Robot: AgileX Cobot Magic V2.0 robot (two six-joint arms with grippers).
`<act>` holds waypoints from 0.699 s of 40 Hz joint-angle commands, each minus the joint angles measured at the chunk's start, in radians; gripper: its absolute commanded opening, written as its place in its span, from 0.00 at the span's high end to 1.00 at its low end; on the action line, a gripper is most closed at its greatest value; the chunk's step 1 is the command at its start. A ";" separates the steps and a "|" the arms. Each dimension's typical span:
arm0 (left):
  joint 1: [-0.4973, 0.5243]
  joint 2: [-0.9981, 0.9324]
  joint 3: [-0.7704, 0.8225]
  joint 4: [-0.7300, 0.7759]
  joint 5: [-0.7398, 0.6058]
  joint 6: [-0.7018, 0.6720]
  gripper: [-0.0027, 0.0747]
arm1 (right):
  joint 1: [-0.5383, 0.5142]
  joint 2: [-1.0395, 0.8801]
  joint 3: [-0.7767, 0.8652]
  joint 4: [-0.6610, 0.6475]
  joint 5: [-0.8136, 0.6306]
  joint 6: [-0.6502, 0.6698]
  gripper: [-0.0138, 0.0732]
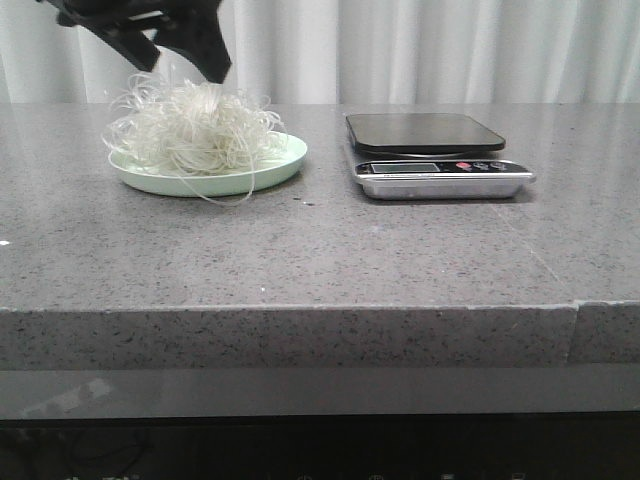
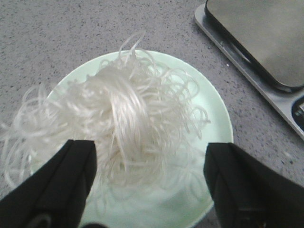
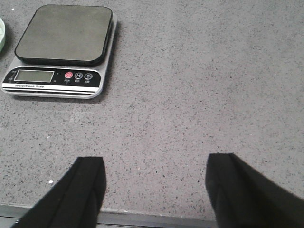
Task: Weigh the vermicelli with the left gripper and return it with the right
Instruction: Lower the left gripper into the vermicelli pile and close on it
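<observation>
Judging by its look, the vermicelli [image 1: 195, 130] should weigh almost nothing and give easily: a fluffy, springy nest of thin translucent strands that will compress under the fingers, shed loops at the edges and perhaps snap if squeezed hard. Loose curls already hang over the rim of the pale green plate [image 1: 285, 165] in the upper left of the front view, so stray strands may trail or catch on a lift. The best hold is probably the dense, glossy core at the middle of the nest, where the strands bundle together, rather than the wispy fringe. The nest sits on the plate in the upper left of the front view, with the scale [image 1: 440, 155] well apart to its right on the grey counter [image 1: 320, 250]. The left gripper [image 2: 149, 178] hovers just above the nest, its two dark fingers [image 2: 61, 183] spread wide and straddling the mound's near side in the wrist view, nothing between them yet. The right gripper [image 3: 154, 190] is likewise spread, over bare counter, with the scale in the upper left of its view.
</observation>
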 commanded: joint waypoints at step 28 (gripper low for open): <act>-0.006 0.133 -0.117 0.124 -0.070 0.003 0.73 | -0.004 0.011 -0.031 0.000 -0.061 -0.004 0.19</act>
